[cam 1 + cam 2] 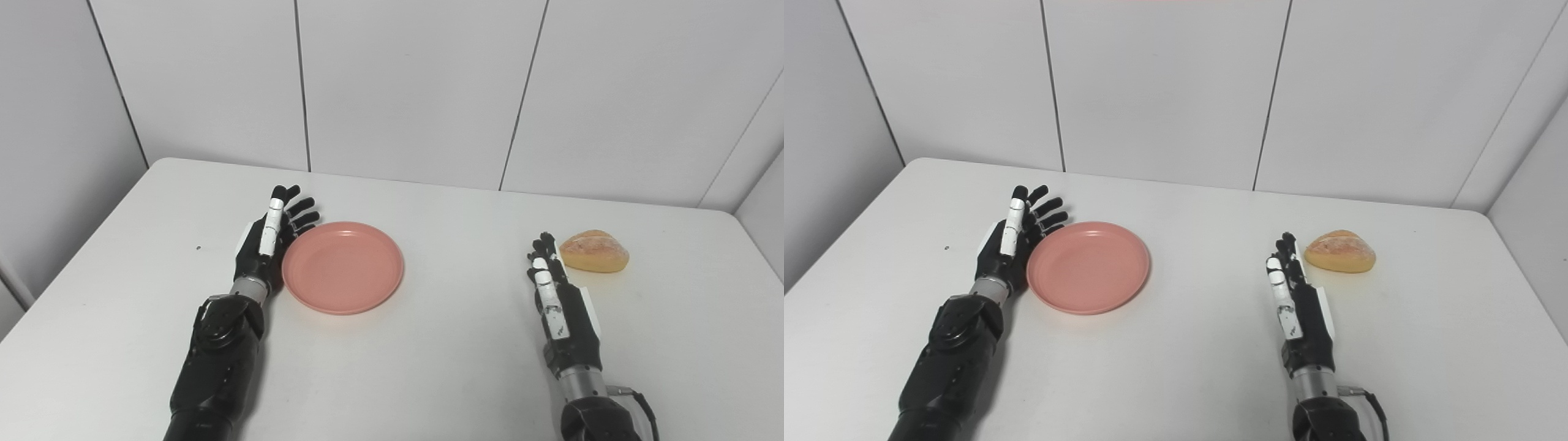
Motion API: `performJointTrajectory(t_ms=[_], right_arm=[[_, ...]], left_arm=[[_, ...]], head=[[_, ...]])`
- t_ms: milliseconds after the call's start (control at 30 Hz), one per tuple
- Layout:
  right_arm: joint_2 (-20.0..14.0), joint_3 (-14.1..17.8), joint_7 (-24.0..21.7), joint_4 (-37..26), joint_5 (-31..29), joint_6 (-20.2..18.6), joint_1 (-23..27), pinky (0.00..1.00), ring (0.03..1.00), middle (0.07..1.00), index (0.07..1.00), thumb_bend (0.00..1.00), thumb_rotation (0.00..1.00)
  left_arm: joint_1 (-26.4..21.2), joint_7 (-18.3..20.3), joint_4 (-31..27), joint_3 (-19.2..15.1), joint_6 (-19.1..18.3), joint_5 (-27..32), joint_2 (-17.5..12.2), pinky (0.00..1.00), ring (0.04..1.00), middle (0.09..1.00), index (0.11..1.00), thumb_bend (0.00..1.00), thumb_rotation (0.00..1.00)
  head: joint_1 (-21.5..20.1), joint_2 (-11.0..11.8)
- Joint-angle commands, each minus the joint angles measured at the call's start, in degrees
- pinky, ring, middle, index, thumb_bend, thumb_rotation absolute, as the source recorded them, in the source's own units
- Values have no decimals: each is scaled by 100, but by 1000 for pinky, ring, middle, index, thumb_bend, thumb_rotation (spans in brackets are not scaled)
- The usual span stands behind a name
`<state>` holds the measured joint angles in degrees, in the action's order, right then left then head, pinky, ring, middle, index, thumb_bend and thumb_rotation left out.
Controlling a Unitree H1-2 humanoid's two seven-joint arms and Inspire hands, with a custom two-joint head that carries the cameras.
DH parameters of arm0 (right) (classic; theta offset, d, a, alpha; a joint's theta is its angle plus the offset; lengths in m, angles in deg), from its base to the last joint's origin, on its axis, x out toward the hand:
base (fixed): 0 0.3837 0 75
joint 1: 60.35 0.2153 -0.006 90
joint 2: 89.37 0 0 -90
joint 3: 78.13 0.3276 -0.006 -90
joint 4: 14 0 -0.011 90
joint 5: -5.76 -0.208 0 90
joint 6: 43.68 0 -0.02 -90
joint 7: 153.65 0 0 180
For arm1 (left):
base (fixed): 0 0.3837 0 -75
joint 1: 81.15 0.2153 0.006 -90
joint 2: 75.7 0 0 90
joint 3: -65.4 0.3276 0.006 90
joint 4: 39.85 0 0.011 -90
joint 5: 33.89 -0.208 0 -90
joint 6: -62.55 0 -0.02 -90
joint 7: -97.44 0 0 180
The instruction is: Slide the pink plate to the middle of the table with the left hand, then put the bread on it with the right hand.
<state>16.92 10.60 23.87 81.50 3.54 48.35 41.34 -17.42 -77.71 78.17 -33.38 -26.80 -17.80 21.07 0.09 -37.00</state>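
A round pink plate (342, 267) lies flat on the white table (429, 367), left of centre. My left hand (271, 239) stands on edge against the plate's left rim, fingers straight and apart, holding nothing. A golden bread roll (595, 251) lies on the table at the right. My right hand (554, 294) is open, fingers straight and pointing away, just left of and nearer than the roll, not touching it. The same scene shows in the right eye view, with the plate (1088, 266) and the roll (1340, 251).
White wall panels (404, 86) stand behind the table's far edge and along both sides. A small dark speck (198, 248) lies on the table left of my left hand.
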Motion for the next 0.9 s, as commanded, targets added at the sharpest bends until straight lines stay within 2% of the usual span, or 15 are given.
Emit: performJointTrajectory(t_ms=[0,133,667,767,867], right_arm=[[24,-14,15,-76,24,154,255,1000,1000,993,1000,598,867],[30,-16,22,-87,47,139,253,1000,1000,994,1000,595,874],[61,-38,96,-180,120,85,220,1000,997,989,999,600,878],[71,-46,111,-202,128,36,217,1000,997,991,999,597,880],[75,-48,107,-210,109,24,218,1000,999,994,1000,593,874]], left_arm=[[-203,64,-132,36,30,-49,27,790,781,832,875,781,892],[-226,101,-97,111,117,-101,61,795,784,835,878,767,918],[-244,55,-268,244,20,-255,319,787,772,823,875,796,948],[-248,65,-280,283,1,-285,380,806,795,828,879,797,965],[-240,45,-320,316,-16,-290,466,781,770,821,871,792,960]], head=[[8,3],[55,22],[20,-39],[-1,-43],[-11,-41]])
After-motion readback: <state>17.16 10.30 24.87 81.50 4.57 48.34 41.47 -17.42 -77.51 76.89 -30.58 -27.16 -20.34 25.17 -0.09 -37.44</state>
